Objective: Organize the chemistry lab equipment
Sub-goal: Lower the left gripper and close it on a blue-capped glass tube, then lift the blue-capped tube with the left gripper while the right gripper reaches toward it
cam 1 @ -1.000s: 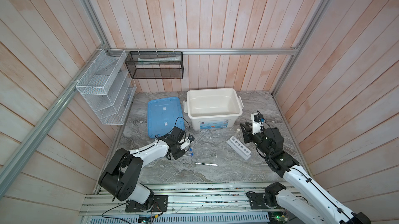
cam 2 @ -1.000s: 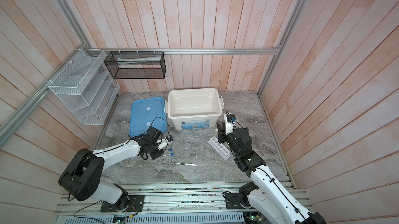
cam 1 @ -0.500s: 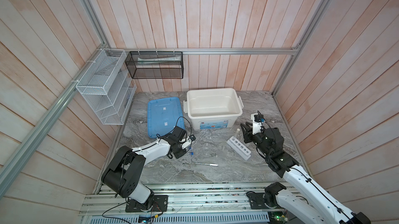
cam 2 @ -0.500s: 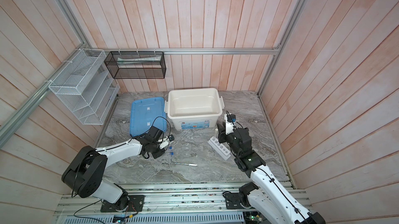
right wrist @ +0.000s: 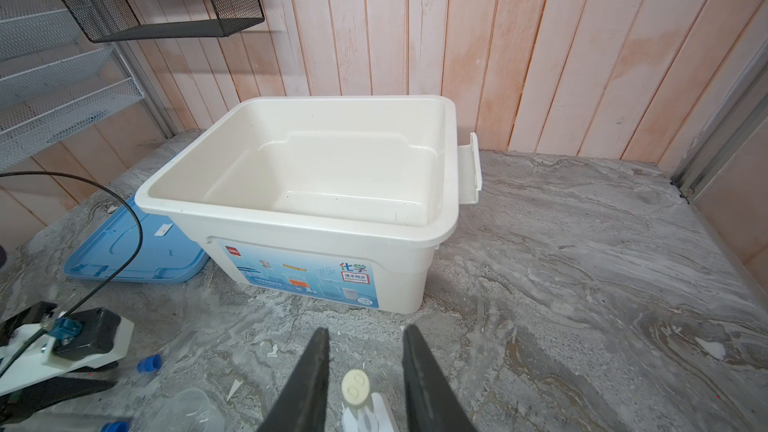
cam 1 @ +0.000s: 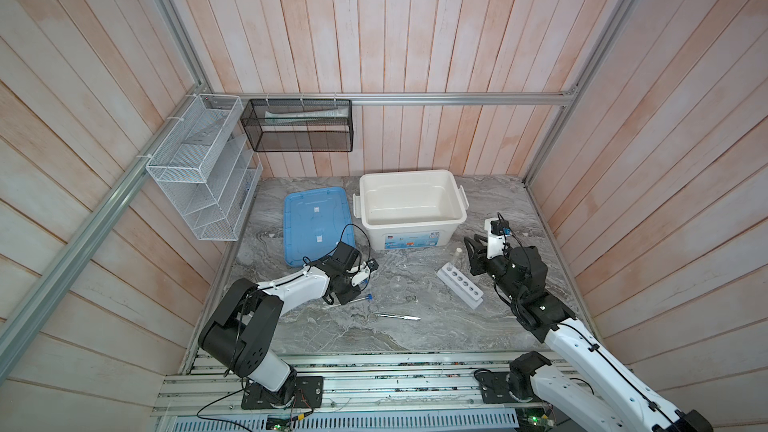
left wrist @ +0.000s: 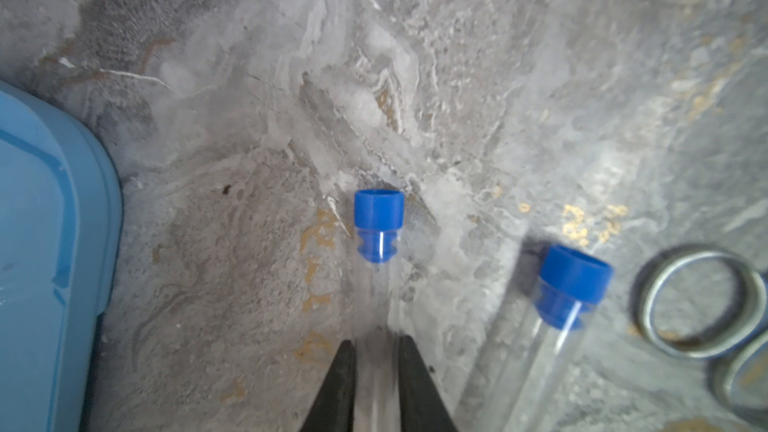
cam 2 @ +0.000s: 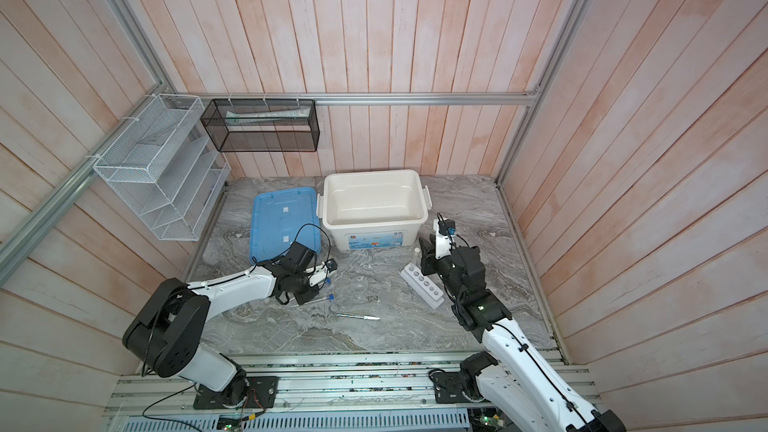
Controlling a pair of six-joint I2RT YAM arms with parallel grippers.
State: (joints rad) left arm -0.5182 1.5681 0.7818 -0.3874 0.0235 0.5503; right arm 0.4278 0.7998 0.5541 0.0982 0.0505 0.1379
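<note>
In the left wrist view my left gripper (left wrist: 377, 340) is shut on a clear blue-capped tube (left wrist: 379, 209) that lies on the marble, its fingers pressing the tube's two sides. A second blue-capped tube (left wrist: 571, 280) lies beside it, and the rings of the steel scissors (left wrist: 698, 305) are next to that. In both top views the scissors (cam 1: 372, 312) and the silver pen-like tool (cam 1: 399, 316) lie near the front. The clear dish (cam 1: 398, 284) sits mid-table. My right gripper (right wrist: 366, 329) is open, straddling the white-capped tube (right wrist: 355, 386) that stands in the white rack (cam 1: 459, 284).
An open white bin (cam 1: 411, 224) stands at the back middle, with its blue lid (cam 1: 316, 222) flat on the table to its left. On the left wall hangs a white wire rack (cam 1: 199, 176), and a black mesh rack (cam 1: 301, 130) hangs on the back wall.
My left gripper's jaws have closed in onto the blue-capped tube. The right arm and gripper have not moved.
</note>
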